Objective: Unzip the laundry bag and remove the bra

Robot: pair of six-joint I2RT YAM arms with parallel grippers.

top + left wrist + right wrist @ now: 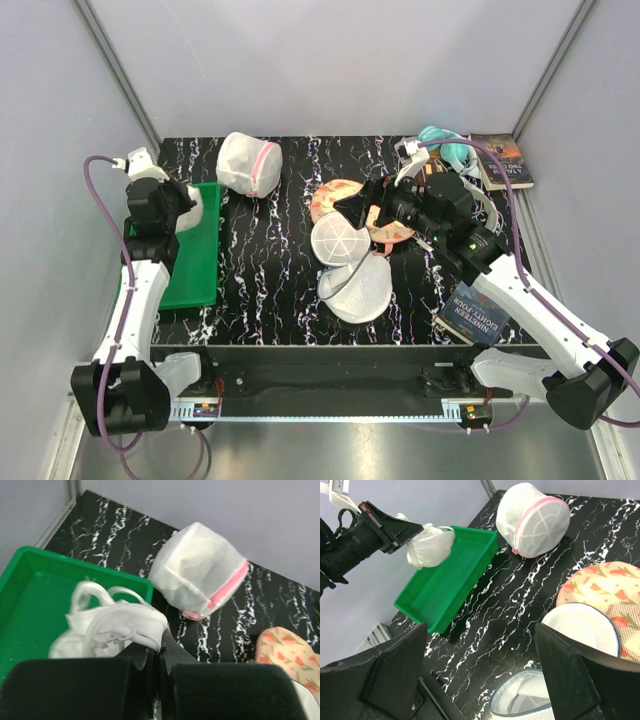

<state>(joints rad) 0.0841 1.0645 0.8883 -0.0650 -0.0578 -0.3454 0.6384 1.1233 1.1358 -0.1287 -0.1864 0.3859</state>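
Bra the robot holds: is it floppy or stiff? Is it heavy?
Probably floppy: the bra droops in soft folds from the shut left jaws. Likely light, since that small pinch alone holds it above the green tray.

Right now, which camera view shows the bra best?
The right wrist view: the bra hangs whole from the left jaws over the tray, seen from the side. The left wrist view shows it close, but those jaws hide its lower part. The top view shows only a white bit beside the left arm.
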